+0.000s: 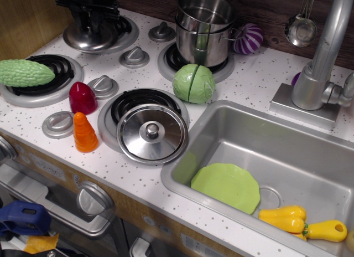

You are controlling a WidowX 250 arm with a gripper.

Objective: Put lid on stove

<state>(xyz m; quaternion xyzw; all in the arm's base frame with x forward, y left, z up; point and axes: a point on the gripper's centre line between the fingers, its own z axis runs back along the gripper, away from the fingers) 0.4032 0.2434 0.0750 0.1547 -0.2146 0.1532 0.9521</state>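
Note:
The small domed steel lid [91, 40] is at the back left of the stove [155, 74], low over the back-left coil burner [125, 27] and covering most of it. I cannot tell whether it rests on the burner. My black gripper [92, 21] comes down from the top left edge and is shut on the lid's knob, which its fingers hide. The larger flat steel lid with rings [150, 133] lies on the front-right burner.
A green gourd [25, 72] lies on the front-left burner. A red piece [82, 97] and an orange carrot [84, 132] stand between the burners. A cabbage [193, 83], a steel pot [203, 27] and a purple onion [249, 38] are further right. The sink [221, 121] holds a green plate [225, 186].

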